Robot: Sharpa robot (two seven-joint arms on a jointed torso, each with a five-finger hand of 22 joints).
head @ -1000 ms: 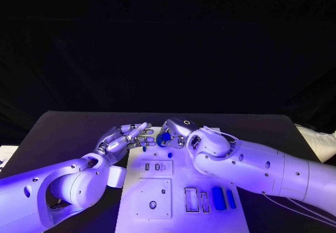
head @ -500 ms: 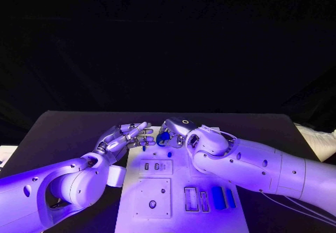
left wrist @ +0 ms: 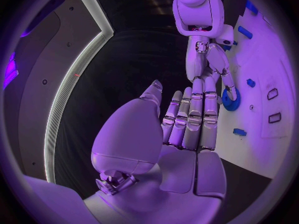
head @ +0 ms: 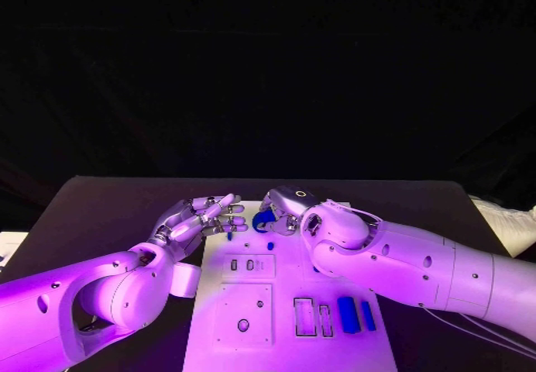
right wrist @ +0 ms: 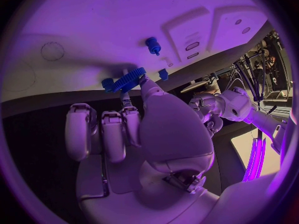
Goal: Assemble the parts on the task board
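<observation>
Right hand [right wrist: 134,129] pinches blue gear [right wrist: 128,78] above task board [right wrist: 106,30].

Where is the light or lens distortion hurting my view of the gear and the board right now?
Head view: the room behind is black and the right hand hides most of the blue gear. Right wrist view: the gear reads clearly, but the fisheye bends the task board edges. Left wrist view: the left hand blocks the middle.

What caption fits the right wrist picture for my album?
Right hand pinches a blue gear over the white task board.
</observation>
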